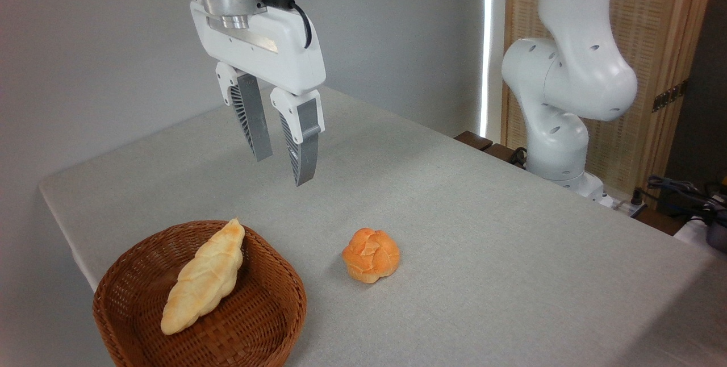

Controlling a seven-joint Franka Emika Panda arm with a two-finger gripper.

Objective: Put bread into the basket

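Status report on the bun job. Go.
Gripper open, empty, above table. Bun on cloth, right of basket. Braided loaf already inside basket. Path clear.

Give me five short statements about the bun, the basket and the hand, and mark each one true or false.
1. The round bun lies on the table, outside the basket. True.
2. The basket is empty. False: a long braided loaf lies in it.
3. The hand is open and holds nothing. True.
4. The hand touches the bun. False: it hangs above the table, clear of it.
5. The bun is to the right of the basket. True.
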